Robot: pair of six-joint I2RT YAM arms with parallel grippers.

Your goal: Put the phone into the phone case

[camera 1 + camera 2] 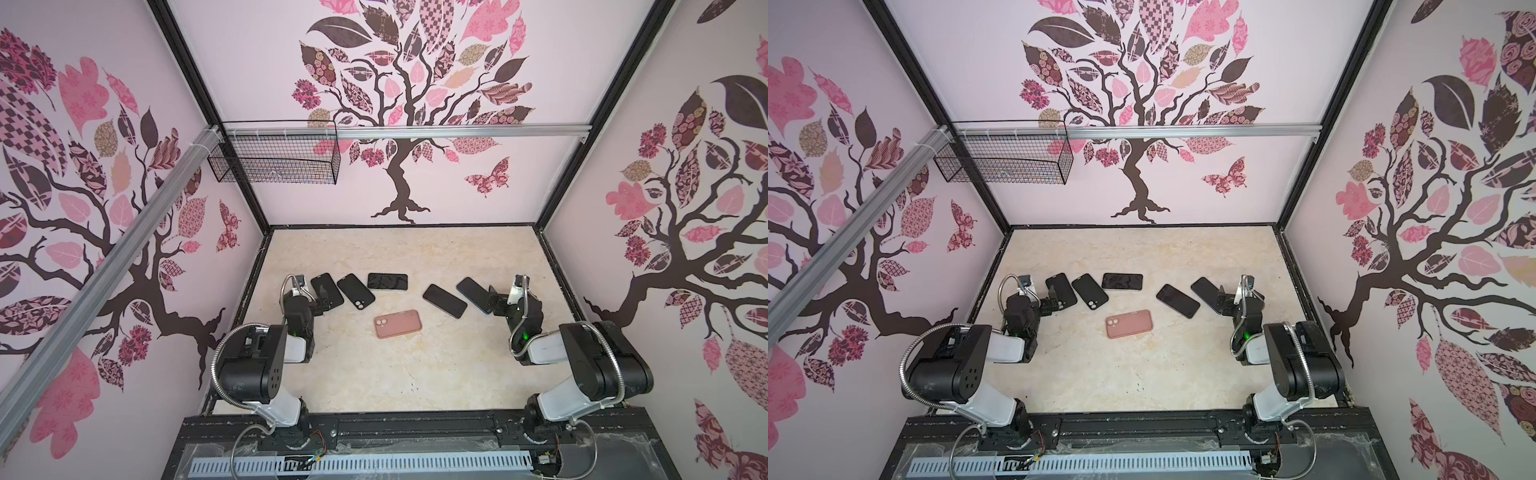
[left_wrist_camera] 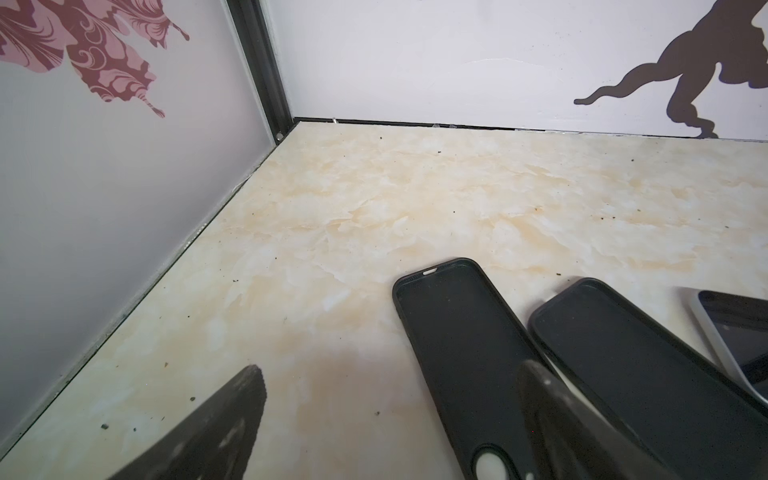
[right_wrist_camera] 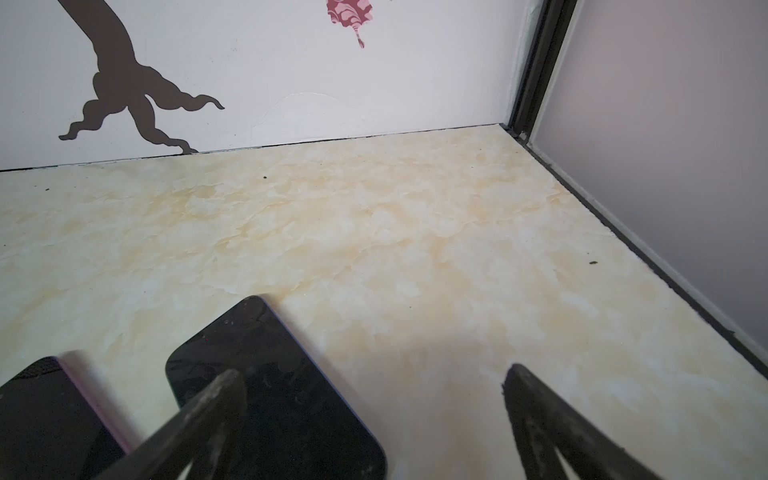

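Two empty black phone cases [image 1: 327, 291] [image 1: 356, 291] lie inside-up at the left of the marble floor. The left wrist view shows them as open shells [image 2: 465, 353] [image 2: 648, 374]. Three dark phones lie screen-up: one at the back [image 1: 387, 281], two to the right [image 1: 444, 301] [image 1: 476, 295]. My left gripper [image 1: 322, 301] [image 2: 390, 365] is open, one finger over the leftmost case's edge. My right gripper [image 1: 494, 301] [image 3: 374, 371] is open, one finger over the rightmost phone [image 3: 270, 386]. Neither holds anything.
A pink case [image 1: 398, 324] lies back-up with its camera holes showing, nearer the front in the middle. A wire basket [image 1: 274, 153] hangs on the back rail at the left. Walls close the floor on three sides, each arm close to its own side wall.
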